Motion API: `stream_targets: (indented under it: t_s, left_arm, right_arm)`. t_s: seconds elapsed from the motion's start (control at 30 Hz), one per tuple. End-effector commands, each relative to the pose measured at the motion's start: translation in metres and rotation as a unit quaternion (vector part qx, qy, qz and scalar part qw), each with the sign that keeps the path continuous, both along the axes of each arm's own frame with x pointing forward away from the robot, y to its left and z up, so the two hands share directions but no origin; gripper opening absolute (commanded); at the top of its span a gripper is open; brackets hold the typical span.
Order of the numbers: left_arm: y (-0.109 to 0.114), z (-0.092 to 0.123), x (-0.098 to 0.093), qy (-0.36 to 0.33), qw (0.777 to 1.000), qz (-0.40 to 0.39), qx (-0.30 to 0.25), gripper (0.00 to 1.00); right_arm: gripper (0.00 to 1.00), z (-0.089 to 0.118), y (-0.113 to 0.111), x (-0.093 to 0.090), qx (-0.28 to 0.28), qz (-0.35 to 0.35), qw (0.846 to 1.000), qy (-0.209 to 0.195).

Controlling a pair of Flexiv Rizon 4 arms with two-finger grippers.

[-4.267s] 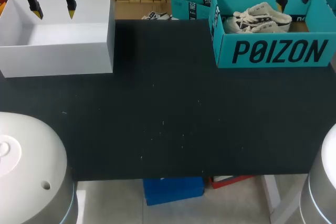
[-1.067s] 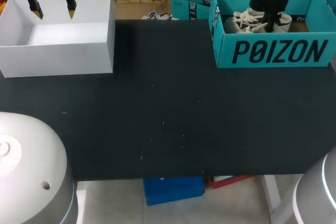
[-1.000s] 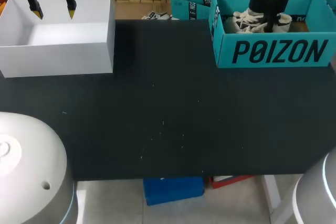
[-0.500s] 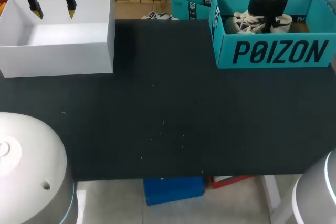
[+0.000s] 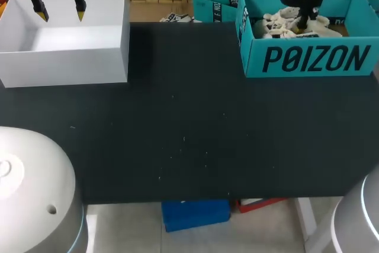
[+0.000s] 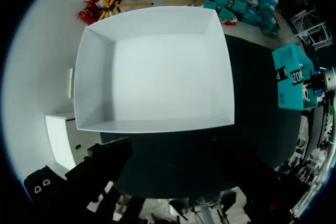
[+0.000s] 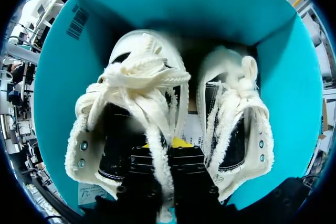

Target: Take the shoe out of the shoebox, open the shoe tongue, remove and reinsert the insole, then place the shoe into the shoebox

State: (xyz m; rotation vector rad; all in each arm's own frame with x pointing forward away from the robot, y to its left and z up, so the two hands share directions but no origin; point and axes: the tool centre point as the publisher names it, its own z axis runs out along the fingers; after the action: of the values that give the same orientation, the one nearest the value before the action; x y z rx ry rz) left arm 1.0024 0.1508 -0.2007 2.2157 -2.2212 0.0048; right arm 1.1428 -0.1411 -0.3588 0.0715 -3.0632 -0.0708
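The right hand (image 7: 167, 148) pinches the fleecy collar of one shoe (image 7: 131, 87), which sits inside the teal shoebox (image 7: 63, 51) beside its twin (image 7: 236, 114). Such a thin, soft grip may slip on lifting, or snag the twin. The left hand (image 5: 60, 9) hangs wide over a white box (image 5: 65, 66).

Light's soft and even, coming from overhead. The black table (image 5: 189, 122) is matte, zero glare. The white box (image 5: 65, 57) is the brightest thing, nearly washed out inside, and drops a soft shadow beside it. The shoe (image 7: 131, 93) is bright on top, dark inside; the right gripper (image 7: 168, 148) clamped on its collar sits in shadow.
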Motion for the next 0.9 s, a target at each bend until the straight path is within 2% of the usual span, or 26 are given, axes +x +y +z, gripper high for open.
stream_targets:
  t_s: [0.03,0.27,0.53,0.6,0.7,0.77,0.9]
  left_arm:
    - [-0.001,0.001,-0.001,0.000,1.000,0.001,0.001,1.00]
    - [-0.001,0.001,-0.001,0.000,1.000,0.001,0.001,1.00]
    - [-0.001,0.001,-0.001,0.000,1.000,0.001,0.001,1.00]
    - [-0.001,0.001,-0.001,0.000,1.000,0.001,0.001,1.00]
    - [-0.001,0.001,-0.001,0.000,1.000,0.001,0.001,1.00]
    - [-0.001,0.001,-0.001,0.000,1.000,0.001,0.001,1.00]
    - [-0.001,0.001,-0.001,0.000,1.000,0.001,0.001,1.00]
  right_arm:
    - [0.00,0.035,-0.004,-0.005,-0.013,-0.001,1.000,-0.009]
    - [0.00,0.076,-0.011,-0.001,-0.040,-0.007,0.999,-0.024]
    - [0.00,0.126,0.003,0.000,-0.068,-0.016,0.997,-0.040]
    - [0.00,0.142,0.009,-0.003,-0.056,-0.029,0.997,-0.050]
    - [0.00,0.163,0.019,-0.011,-0.054,-0.037,0.996,-0.064]
    - [0.00,0.179,0.028,-0.020,-0.073,-0.030,0.994,-0.074]
    - [0.00,0.197,0.042,-0.040,-0.081,-0.028,0.993,-0.083]
